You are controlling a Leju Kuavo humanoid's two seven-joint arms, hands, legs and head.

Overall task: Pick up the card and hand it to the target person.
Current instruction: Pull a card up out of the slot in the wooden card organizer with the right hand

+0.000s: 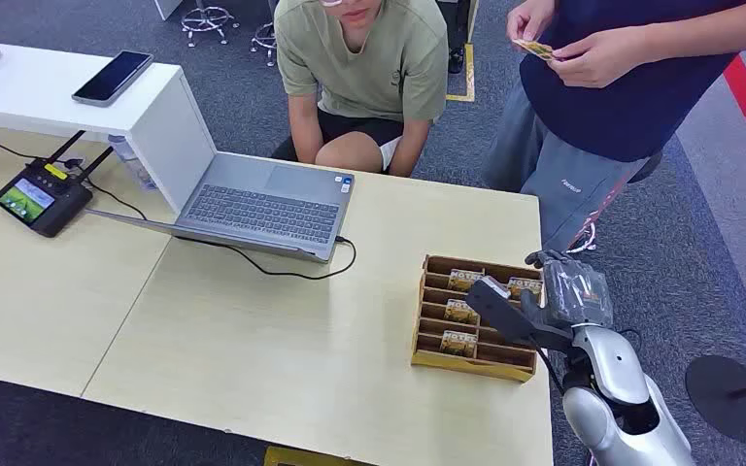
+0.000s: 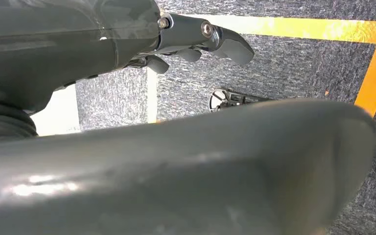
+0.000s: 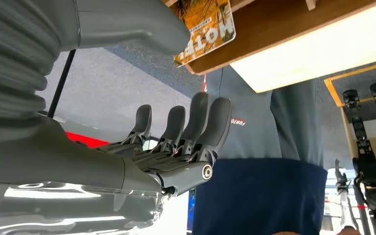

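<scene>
At the bench's [image 1: 282, 340] right edge, the right hand [image 1: 554, 296] is hovering by the card box [image 1: 476, 316], fingers [image 3: 196, 132] spread, holding nothing. A standing person's hands are holding a card [image 1: 534, 48]. The right wrist view is showing a boxed card [image 3: 205, 29] reading "HOTEL". The left hand [image 2: 196, 41] is hanging over carpet, fingers apart.

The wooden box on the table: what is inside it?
The wooden box holds slotted rows with printed cards standing in several of them. The right hand hangs over its right part, so the slots beneath it are hidden.
</scene>
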